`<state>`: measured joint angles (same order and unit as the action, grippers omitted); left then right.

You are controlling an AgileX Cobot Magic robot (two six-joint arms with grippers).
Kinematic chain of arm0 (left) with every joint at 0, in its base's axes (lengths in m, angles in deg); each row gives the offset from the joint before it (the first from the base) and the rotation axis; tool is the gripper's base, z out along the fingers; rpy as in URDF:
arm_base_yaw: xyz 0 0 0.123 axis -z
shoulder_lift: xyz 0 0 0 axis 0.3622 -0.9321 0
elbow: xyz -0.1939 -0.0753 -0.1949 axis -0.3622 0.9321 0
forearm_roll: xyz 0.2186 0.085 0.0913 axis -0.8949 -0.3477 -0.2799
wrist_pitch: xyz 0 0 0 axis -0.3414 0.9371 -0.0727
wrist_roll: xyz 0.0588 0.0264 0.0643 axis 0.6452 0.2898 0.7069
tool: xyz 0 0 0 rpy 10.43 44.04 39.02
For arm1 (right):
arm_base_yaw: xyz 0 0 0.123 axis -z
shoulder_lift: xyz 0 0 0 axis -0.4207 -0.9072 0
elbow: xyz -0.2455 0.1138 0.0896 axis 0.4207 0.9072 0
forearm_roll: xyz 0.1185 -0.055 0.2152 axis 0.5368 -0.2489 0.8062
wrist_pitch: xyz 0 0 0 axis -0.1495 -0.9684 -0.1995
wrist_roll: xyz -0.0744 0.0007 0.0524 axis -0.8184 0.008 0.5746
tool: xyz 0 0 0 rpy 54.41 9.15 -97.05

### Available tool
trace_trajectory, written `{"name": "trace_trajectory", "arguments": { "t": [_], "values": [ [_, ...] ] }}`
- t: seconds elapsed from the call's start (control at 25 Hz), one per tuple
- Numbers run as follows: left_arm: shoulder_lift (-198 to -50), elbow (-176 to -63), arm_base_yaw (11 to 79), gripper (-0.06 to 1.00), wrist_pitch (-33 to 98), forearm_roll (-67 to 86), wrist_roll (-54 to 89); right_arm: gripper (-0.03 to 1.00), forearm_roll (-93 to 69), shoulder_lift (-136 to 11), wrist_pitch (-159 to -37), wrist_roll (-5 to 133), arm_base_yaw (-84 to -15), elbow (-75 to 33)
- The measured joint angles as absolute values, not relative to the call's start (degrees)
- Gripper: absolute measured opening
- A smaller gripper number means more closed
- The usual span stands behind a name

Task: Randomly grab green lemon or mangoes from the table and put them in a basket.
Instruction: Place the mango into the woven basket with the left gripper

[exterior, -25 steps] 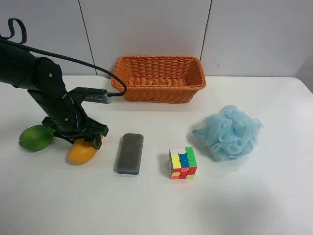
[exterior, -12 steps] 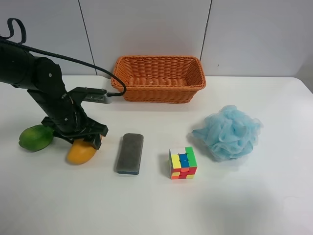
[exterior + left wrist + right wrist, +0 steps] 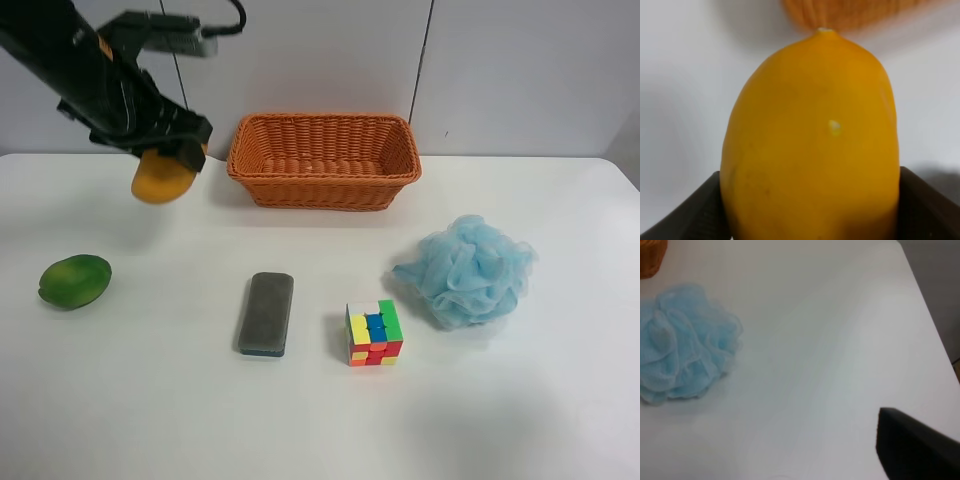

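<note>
My left gripper [image 3: 168,160] is shut on the yellow-orange mango [image 3: 163,176] and holds it high above the white table [image 3: 150,400], just left of the orange wicker basket [image 3: 322,160]. The left wrist view is filled by the mango [image 3: 812,145] between two dark fingers [image 3: 690,215], with the blurred basket [image 3: 850,12] beyond its tip. The green lemon [image 3: 74,281] lies on the table at the left. In the right wrist view only a dark corner of my right gripper [image 3: 912,447] shows, but its jaws stand wide open.
A dark grey block [image 3: 266,313] and a colourful puzzle cube [image 3: 373,333] lie in the middle of the table. A light blue bath pouf [image 3: 468,270] sits at the right, also in the right wrist view [image 3: 682,340], well in from the table's edge [image 3: 927,315].
My left gripper has lifted the mango off the table and carried it up and back, to beside the basket's left end. The green lemon has stayed in place.
</note>
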<state>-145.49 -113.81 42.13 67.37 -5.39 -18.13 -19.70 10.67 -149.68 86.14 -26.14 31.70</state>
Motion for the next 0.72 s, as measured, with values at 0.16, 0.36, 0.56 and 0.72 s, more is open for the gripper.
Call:
{"name": "trace_trajectory", "arguments": {
  "t": [0.16,0.36,0.56,0.72],
  "values": [
    [-149.46,-124.6,42.13,0.61,67.96,-7.73,-18.05,0.99,-19.7,10.67,-149.68,86.14,-26.14,31.7],
    [-158.58,-135.49,43.79,0.61,65.81,-8.22,-17.21,0.99,-19.7,10.67,-149.68,86.14,-26.14,31.7],
    [-168.62,-142.92,47.7,0.61,60.17,-8.22,-16.89,0.99,-19.7,10.67,-149.68,86.14,-26.14,31.7],
    [-174.59,-144.79,49.98,0.61,54.04,-7.92,-16.01,0.99,-19.7,10.67,-149.68,86.14,-26.14,31.7]
  ]
}}
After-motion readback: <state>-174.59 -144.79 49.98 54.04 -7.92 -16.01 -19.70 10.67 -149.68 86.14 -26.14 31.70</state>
